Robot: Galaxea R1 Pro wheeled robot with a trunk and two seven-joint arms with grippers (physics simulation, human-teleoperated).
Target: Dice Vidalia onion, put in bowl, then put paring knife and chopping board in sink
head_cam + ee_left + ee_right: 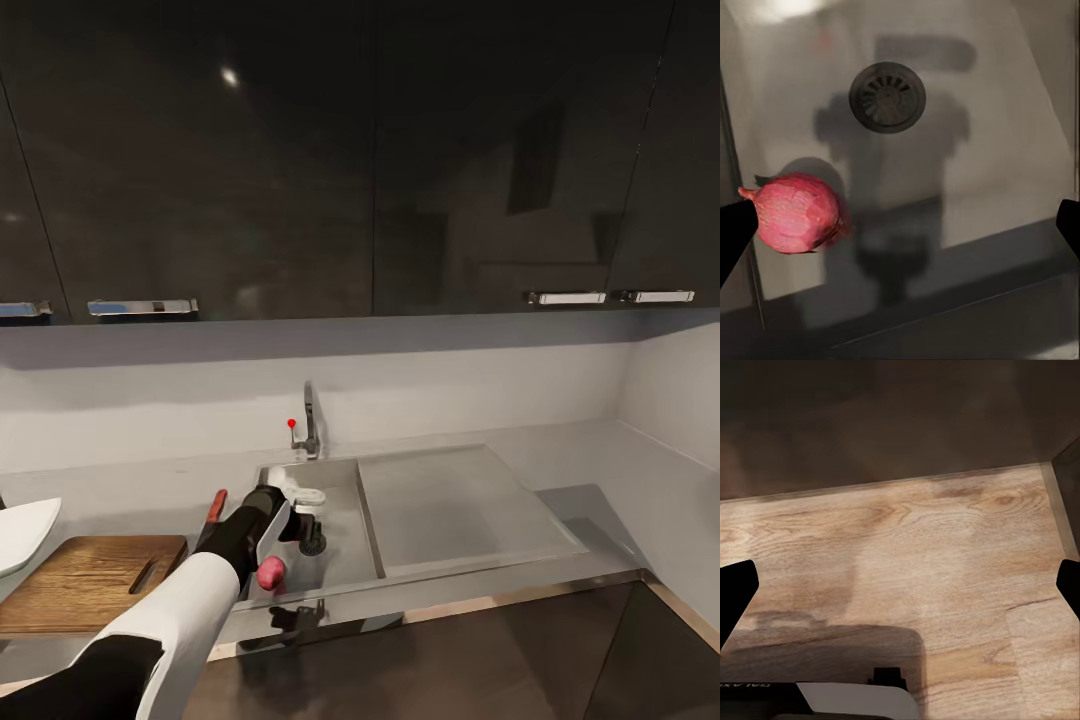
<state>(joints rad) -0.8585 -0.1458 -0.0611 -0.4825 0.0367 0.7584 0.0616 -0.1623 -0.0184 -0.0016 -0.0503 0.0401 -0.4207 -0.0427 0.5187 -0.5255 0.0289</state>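
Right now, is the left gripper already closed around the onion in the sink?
No, the left gripper is open over the sink, and the Vidalia onion lies beside one fingertip, not clamped.

Left arm (190,610) reaches forward from the lower left of the head view, white forearm sleeve, black wrist section, its gripper (300,515) pointing down. In the left wrist view the two dark fingertips (733,232) sit at opposite edges of the frame, jaws spread wide with nothing between them. Right gripper fingertips (735,592) in the right wrist view are likewise far apart at the frame edges, jaws wide and empty, with a bit of the robot's white and black body below them.
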